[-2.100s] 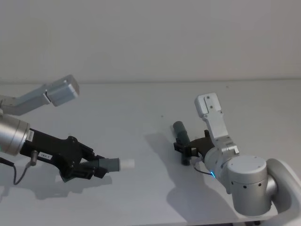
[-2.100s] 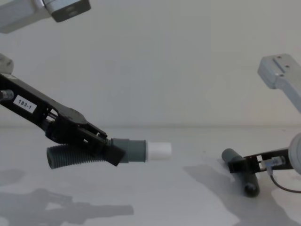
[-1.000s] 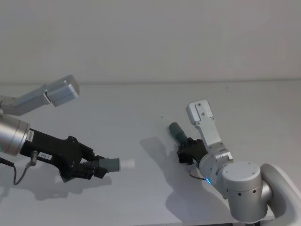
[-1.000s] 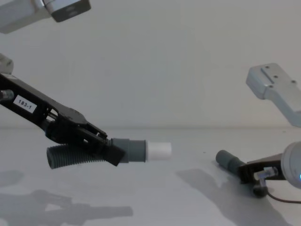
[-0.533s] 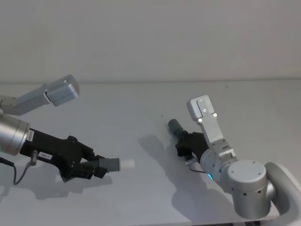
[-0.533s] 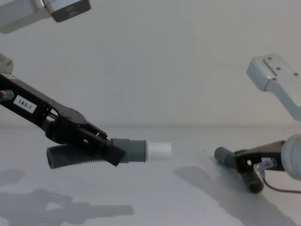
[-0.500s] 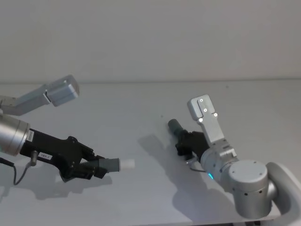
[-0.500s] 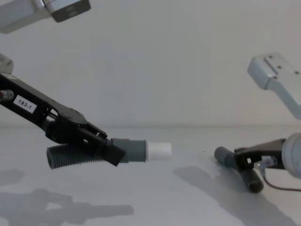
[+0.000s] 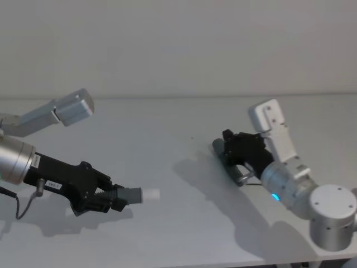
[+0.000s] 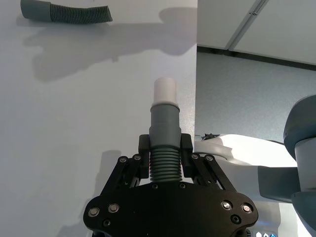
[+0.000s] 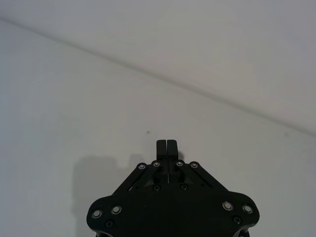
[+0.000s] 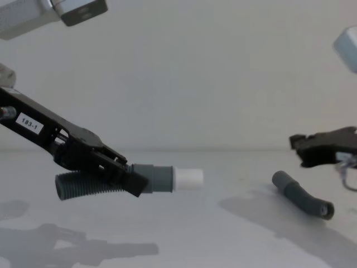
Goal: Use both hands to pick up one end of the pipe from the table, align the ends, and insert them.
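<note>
Grey corrugated hose [image 12: 83, 185] is clamped in the left gripper [image 12: 131, 181], which holds it clear of the white table [image 12: 223, 240] on the robot's left side. The black fingers [image 10: 185, 148] grip the ribbed section just behind the smooth cuff [image 12: 159, 178], and the white plug [image 12: 188, 178] sticks out past them, pointing toward the robot's right. In the chest view the hose's ribbed tail droops behind the gripper, its shadow on the table below.

On the right, a second hose [image 12: 298, 196] lies flat on the table, slightly bent, its smooth cuff end [image 12: 280, 180] turned toward the left arm. The right gripper [image 12: 294, 139] hangs above it, apart from it in the chest view; its fingers [image 11: 162, 145] are pressed together with nothing between them, as the right wrist view shows. From the head view the same gripper [image 9: 227, 135] overlaps the second hose [image 9: 240, 176] and casts a shadow to its left. The left wrist view shows that hose [image 10: 66, 12] far off beyond the plug [image 10: 164, 91].
</note>
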